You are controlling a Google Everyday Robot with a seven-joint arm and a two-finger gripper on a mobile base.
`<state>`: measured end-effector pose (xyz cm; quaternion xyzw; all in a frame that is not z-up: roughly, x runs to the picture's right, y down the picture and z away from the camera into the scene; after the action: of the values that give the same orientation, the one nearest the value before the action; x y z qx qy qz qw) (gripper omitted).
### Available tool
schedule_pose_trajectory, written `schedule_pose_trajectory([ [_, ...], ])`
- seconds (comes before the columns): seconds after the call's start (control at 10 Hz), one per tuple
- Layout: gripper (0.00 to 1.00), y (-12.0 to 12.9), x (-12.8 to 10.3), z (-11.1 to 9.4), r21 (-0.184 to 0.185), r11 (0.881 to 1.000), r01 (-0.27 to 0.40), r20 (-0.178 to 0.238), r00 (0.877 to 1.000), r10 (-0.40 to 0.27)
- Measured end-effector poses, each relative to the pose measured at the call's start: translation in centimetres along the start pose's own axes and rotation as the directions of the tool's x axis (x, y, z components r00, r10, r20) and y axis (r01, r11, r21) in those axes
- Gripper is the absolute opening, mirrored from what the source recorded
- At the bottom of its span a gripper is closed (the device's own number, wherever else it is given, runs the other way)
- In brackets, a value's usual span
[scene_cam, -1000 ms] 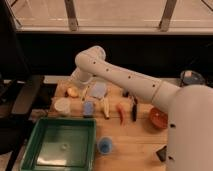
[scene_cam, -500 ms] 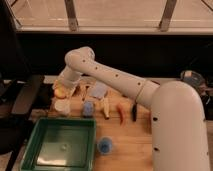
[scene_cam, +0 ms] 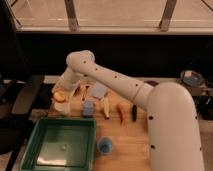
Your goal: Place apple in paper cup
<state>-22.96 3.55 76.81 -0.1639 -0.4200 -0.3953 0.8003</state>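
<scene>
My gripper (scene_cam: 62, 90) is at the far left of the wooden table, at the end of the white arm that bends down from its elbow. It is opening around the apple (scene_cam: 59, 94), a small yellow-orange fruit with a reddish blush. The apple is just above the rim of the paper cup (scene_cam: 62, 106), a short white cup that stands on the table's left edge. The gripper's fingers are mostly hidden behind the wrist and the apple.
A green tray (scene_cam: 35, 150) sits at the front left, with a small blue cup (scene_cam: 105, 145) to its right. A blue block (scene_cam: 88, 108), a banana (scene_cam: 105, 107), a red pepper (scene_cam: 122, 111) and a dark object (scene_cam: 134, 113) lie mid-table. A grey-blue packet (scene_cam: 98, 91) lies behind them.
The arm has swung left and the gripper has carried the apple to a spot just over the paper cup, and lowered it a little.
</scene>
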Motion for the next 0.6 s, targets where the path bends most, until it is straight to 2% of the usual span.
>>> schedule_pose_trajectory([
  [0.1,0.75,0.46,0.01,0.44,-0.005,1.000,-0.007,0.011,1.000,0.007],
  [0.2,0.79,0.73,0.02,0.67,-0.008,1.000,-0.012,0.017,1.000,0.012],
  [0.6,0.80,1.16,0.28,0.33,-0.005,1.000,-0.026,0.010,1.000,0.026],
])
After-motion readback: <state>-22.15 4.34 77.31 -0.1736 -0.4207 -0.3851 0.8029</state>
